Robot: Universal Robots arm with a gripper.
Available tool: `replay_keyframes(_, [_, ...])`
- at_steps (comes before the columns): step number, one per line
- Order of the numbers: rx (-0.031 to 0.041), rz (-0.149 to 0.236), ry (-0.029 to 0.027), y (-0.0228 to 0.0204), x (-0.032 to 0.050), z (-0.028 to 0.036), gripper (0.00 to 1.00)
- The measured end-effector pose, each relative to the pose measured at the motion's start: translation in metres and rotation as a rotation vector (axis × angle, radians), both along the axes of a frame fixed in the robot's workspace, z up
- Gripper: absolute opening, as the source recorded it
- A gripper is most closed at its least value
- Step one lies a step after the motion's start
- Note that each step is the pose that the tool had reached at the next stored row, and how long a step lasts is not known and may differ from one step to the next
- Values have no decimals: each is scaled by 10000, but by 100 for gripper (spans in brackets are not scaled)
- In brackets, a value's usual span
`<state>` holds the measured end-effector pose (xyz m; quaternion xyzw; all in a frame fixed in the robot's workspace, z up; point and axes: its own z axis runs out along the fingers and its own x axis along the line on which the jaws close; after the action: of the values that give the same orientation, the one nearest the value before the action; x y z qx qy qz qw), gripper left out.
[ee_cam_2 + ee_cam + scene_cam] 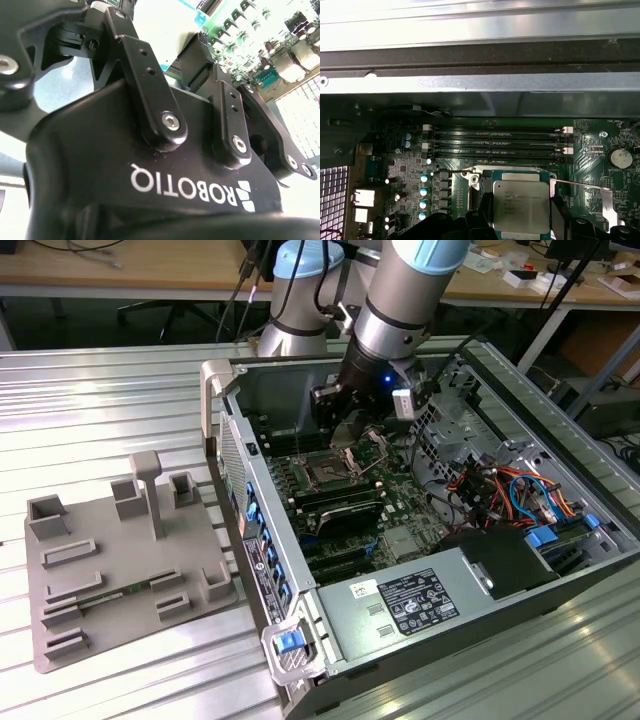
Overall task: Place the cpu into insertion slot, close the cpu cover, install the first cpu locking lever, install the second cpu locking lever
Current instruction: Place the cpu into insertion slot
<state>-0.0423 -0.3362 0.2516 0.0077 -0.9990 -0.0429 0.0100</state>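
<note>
Silver-grey cpu [521, 206] is pinched in the gripper [520, 225], jaws narrow on its two edges, apparently hanging over the socket [325, 472] on the motherboard [590, 142]. Risks: a tilted or offset set-down could bend socket pins, and a light grip could let the chip slip. The thin locking lever [577, 185] wire runs just beside the chip and could snag a finger. RAM slots [500, 140] and capacitor row [424, 191] are near, the case wall [480, 82] beyond, the coin cell [622, 158] well aside.
</note>
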Motion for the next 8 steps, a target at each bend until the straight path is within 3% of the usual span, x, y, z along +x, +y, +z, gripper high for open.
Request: replay_keyframes(8, [-1,0,1,-38,-25,-55,55])
